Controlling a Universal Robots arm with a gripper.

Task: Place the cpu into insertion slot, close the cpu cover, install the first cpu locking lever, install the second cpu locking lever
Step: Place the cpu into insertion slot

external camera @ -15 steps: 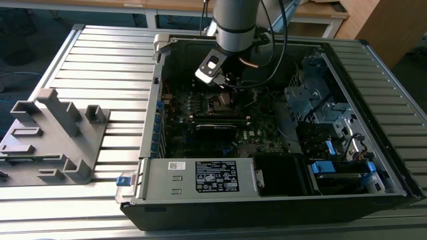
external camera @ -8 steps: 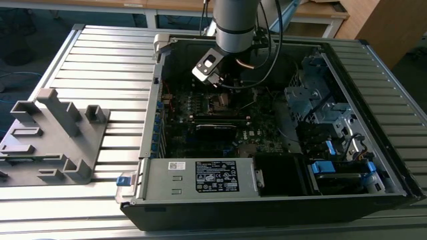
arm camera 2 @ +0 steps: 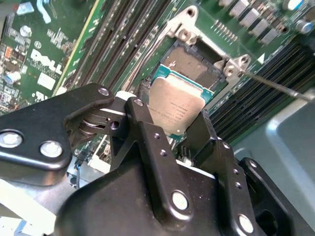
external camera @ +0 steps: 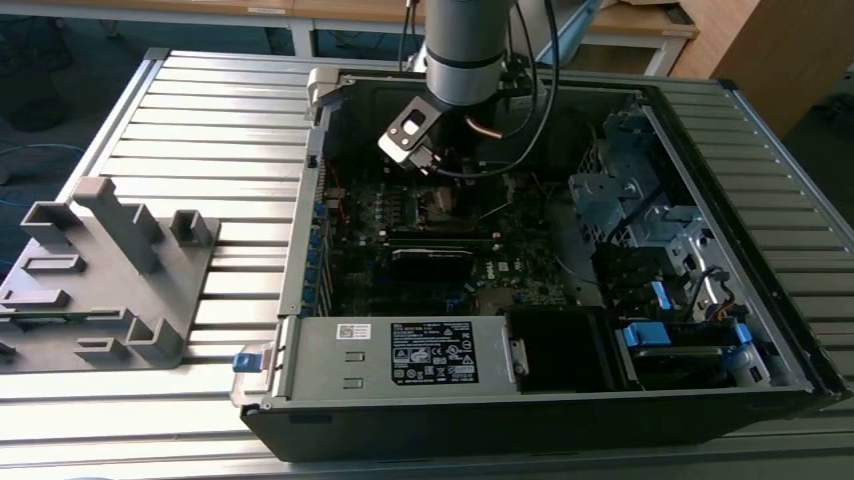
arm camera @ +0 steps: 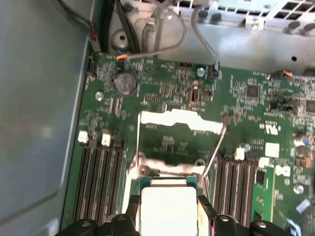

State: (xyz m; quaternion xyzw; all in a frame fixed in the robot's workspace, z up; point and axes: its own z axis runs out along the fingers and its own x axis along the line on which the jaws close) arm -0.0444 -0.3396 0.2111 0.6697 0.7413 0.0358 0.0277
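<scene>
Dull silver metal marks the top of the cpu (arm camera 2: 174, 110), which is gripped on two opposite edges by the closed pincer (arm camera 2: 170, 118). It is held just above the insertion slot (arm camera 2: 192, 64) on the green motherboard (arm camera 2: 44, 59). The slot's dark bed is seen partly uncovered beyond the chip's far edge. The cpu cover (arm camera: 172, 123) is swung open on the far side of the slot, and the board is seen through its square window. A thin locking lever (arm camera: 215, 147) is raised beside it. In the exterior view the arm is seen reaching down into the open computer case (external camera: 534, 425), which lies on the slatted metal counter (external camera: 200, 120).

The step in hand is judged to be the seating of the chip. It is best done with the chip kept level and its edges squared to the slot's silver rim. It should be lowered straight, without any sideways slide (the contacts beneath are presumably delicate), and let go only once it lies flat inside the rim.

The chip's flat top is turned upward toward the wrist cameras. It appears slightly tilted, its far edge lower toward the slot. Being close to square, it offers no clear long axis, though its sides run nearly parallel to the rim.
</scene>
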